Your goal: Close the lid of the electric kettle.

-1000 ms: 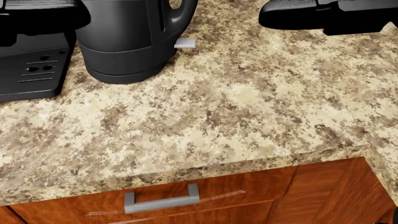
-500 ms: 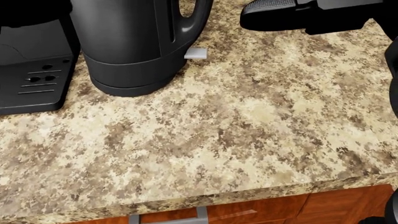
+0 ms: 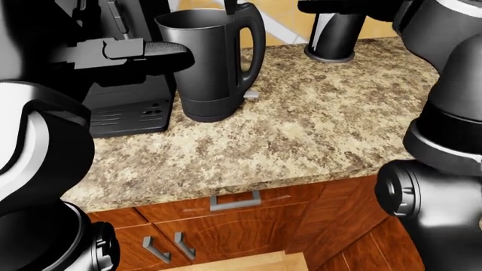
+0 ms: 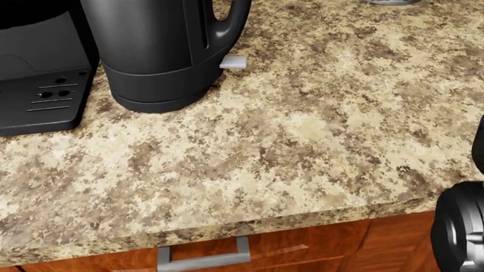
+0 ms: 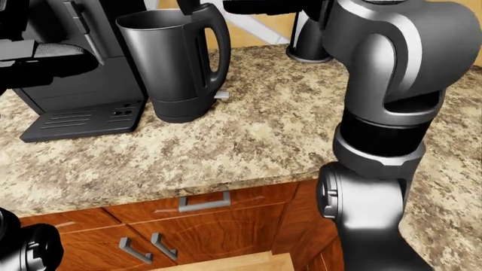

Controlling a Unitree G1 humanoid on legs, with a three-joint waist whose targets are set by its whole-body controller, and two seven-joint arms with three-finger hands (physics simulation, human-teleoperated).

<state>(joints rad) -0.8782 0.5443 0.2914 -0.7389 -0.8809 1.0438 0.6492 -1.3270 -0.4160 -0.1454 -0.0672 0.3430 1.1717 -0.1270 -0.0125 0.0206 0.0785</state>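
The dark grey electric kettle (image 3: 207, 68) stands on the speckled granite counter (image 3: 301, 124), handle to the right. Its top is open, and the lid (image 3: 230, 5) stands upright above the handle, cut off by the top edge. My left hand (image 3: 151, 53) is flat with fingers stretched out, open and empty, just left of the kettle's upper wall. My right hand (image 5: 260, 5) reaches in along the top edge toward the raised lid, fingers extended and holding nothing. The head view shows only the kettle's lower body (image 4: 151, 51) and its grey base tab (image 4: 233, 62).
A black coffee machine (image 3: 128, 107) stands close against the kettle's left side. A dark cylinder (image 3: 331, 39) stands on the counter at the upper right. Wooden drawers with a grey handle (image 3: 235, 201) lie below the counter edge. My right arm (image 5: 384, 101) fills the right-eye view's right side.
My right hand has risen out of the top of the head view. The camera has shifted slightly, so the drawer handle shows again at the bottom. The kettle has not moved.
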